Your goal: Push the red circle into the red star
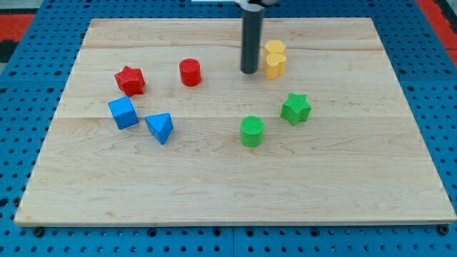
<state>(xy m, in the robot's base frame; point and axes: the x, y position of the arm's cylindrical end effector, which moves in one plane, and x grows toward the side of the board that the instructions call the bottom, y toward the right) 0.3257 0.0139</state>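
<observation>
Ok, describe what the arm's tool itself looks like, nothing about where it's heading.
The tool is a straight, smooth, dark grey to black cylindrical rod, with no jaws. My tip is its blunt lower end, the same width as the shaft. At the view's top the rod meets a lighter mount, cut off by the frame. No cables or markings show on it.

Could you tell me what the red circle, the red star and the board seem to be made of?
Red circle and red star: probably plastic, matte, with fine ridged lines across their tops, perhaps 3D-printed. Board: light wood, with visible grain and joined planks, smooth finish. My tip, to the view's right of the circle, looks dark and matte; material unclear.
</observation>
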